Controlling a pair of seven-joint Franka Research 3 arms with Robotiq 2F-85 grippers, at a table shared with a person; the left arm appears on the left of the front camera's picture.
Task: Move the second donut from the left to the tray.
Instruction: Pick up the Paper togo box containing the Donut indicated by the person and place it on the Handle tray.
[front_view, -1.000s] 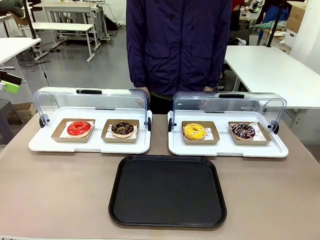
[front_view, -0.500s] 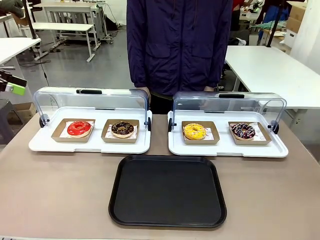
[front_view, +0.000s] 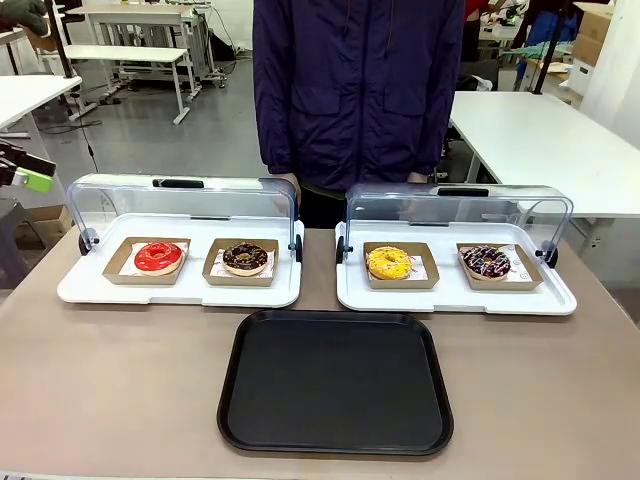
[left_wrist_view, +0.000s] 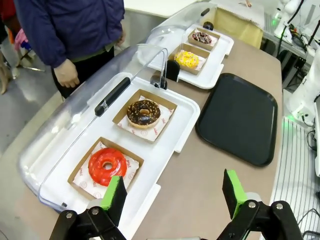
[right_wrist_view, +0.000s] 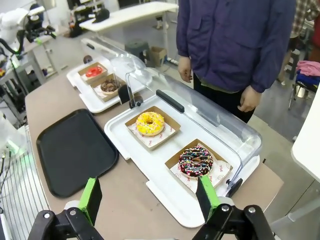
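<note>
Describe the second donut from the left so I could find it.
Beyond the black tray stand two white display trays with clear lids; take the left display tray. Of its two donuts in brown cardboard trays, the second donut from the left is the right-hand one. Its glaze is dark chocolate with few pale sprinkles, unlike the red donut beside it.

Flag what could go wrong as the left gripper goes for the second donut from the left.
1. The chocolate donut sits close beside the red donut; the wide-open left gripper could clip the neighbour.
2. The raised clear lid arches just behind it, so a far or steep approach might strike it.
3. It rests on paper in a cardboard holder, which may slide or lift along.
</note>
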